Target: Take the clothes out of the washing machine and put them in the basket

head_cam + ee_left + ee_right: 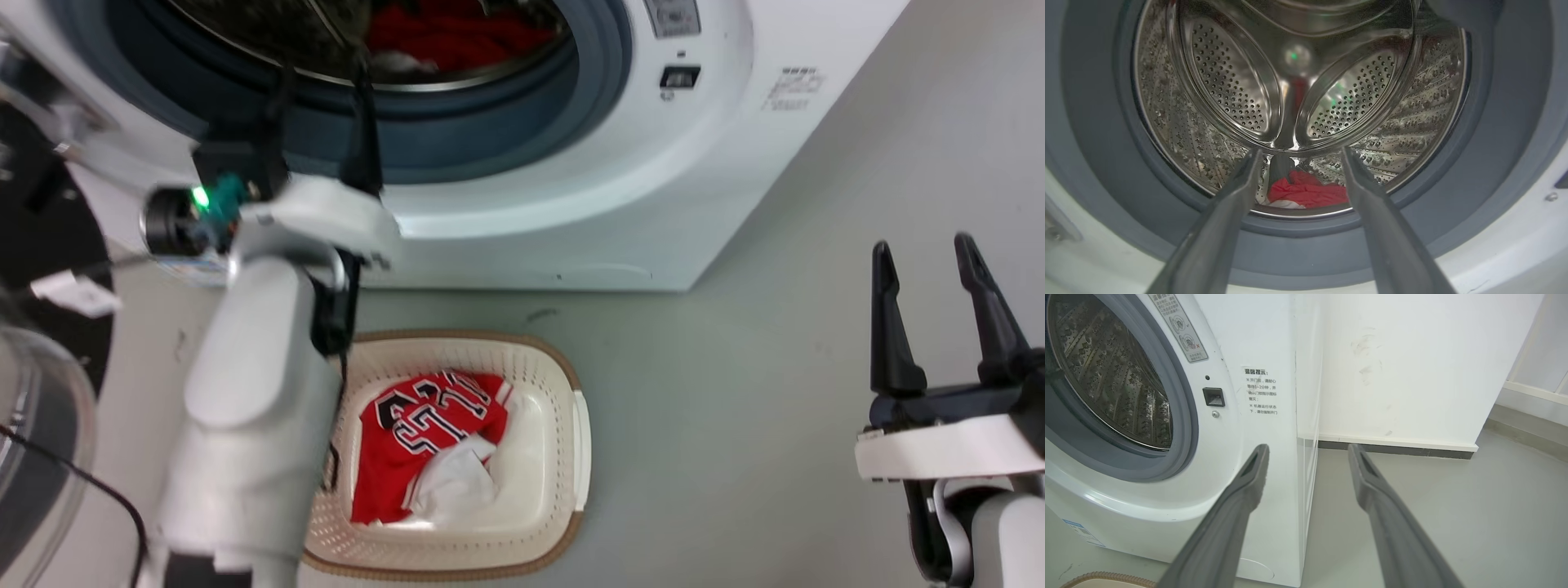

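Left gripper (1301,150) jaws apart; red garment (1306,192), probably one, in drum (1220,73).

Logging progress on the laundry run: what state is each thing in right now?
washing machine: door swung open
red garment: lying low in the drum
basket: upright on the floor
jersey: crumpled inside the basket
left gripper: open, empty, facing the drum
right gripper: open, empty
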Tool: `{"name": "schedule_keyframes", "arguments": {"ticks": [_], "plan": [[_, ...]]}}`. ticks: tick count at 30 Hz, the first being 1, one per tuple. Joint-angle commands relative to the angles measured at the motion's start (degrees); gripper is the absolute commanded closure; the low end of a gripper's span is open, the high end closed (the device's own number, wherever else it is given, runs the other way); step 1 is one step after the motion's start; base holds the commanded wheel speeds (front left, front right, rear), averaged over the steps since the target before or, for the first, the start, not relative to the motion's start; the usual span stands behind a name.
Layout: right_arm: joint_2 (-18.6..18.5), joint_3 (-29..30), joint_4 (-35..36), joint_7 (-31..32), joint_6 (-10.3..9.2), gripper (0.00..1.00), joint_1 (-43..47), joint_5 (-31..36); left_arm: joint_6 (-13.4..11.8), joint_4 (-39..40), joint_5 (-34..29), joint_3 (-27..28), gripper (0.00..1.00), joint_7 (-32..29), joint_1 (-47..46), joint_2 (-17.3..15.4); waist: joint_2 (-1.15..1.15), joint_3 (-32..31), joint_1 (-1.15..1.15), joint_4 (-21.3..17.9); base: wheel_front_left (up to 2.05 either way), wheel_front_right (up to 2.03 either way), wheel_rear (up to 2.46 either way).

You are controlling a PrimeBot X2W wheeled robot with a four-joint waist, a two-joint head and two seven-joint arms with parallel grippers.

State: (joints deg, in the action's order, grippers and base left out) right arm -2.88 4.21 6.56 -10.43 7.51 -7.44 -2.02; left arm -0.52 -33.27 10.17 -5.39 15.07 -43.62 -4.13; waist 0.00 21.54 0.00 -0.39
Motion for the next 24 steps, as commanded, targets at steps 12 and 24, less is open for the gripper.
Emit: {"name": "schedule_keyframes", "arguments": {"ticks": [12,24], "plan": [[0.0,-4.1,-0.5,-2.5,-0.03,0.00,-6.4,-2.0,-1.3,-17.7,-1.0,1.0,0.00,-2.2,-22.9,-4.2,0.00,14.5,0.00,-5.8,0.00,0.00,0.00],[0.0,-9.7,-3.4,-4.4,-0.04,0.00,-9.5,-5.4,-1.7,-29.9,-4.1,-1.8,0.00,-10.3,-41.5,-11.0,0.00,21.6,0.00,-11.8,0.00,0.00,0.00]]}}
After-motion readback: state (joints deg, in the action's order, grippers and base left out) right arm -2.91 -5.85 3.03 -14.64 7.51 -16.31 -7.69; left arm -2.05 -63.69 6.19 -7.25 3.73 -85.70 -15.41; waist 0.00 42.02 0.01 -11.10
